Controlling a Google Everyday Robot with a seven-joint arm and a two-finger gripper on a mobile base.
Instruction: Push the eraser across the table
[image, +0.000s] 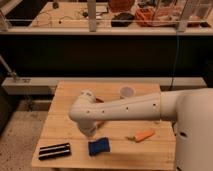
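The eraser (55, 150) is a flat black block with a pale stripe, lying at the front left corner of the wooden table (65, 107). My white arm reaches in from the right and bends down over the middle of the table. My gripper (90, 132) points down at the tabletop, just behind a blue object (99, 147) and to the right of and behind the eraser, apart from it. The arm's bulk leaves most of the gripper in view.
An orange marker-like object (144, 135) lies at the front right. A white cup (127, 92) stands at the back of the table. A reddish item (99, 100) pokes out behind the arm. A dark shelf and railing stand beyond the table.
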